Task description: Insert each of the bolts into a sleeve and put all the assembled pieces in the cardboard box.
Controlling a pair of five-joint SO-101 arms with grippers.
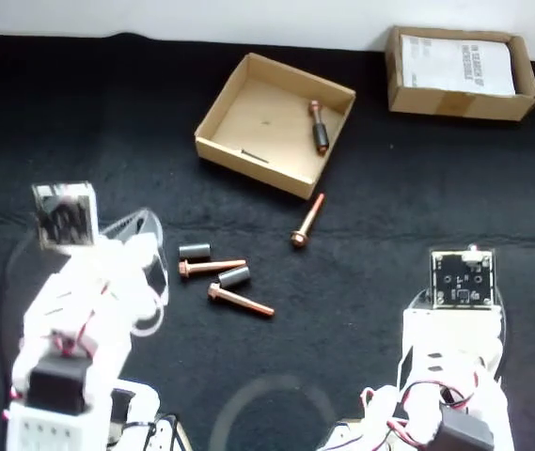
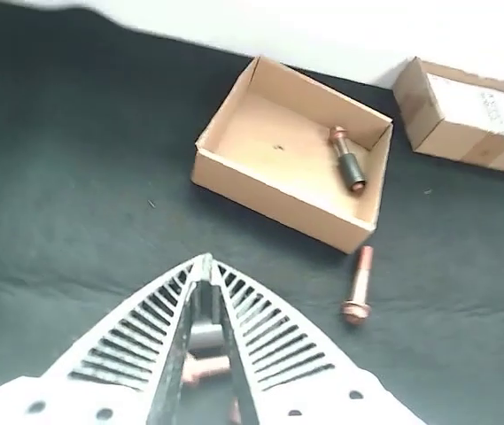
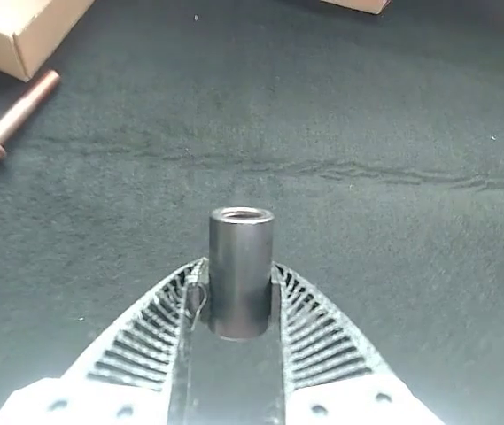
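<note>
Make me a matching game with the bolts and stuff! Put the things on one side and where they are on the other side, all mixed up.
Things:
1. bolt already in its sleeve
2. bolt lying by itself
3. sleeve in the right wrist view
4. printed sheet

Places:
A. held in the right pincer
B. in the second box at the far right
C. on the black mat, just outside the cardboard box
D. inside the open cardboard box

Pairs: 1-D, 2-C, 3-A, 4-B
</note>
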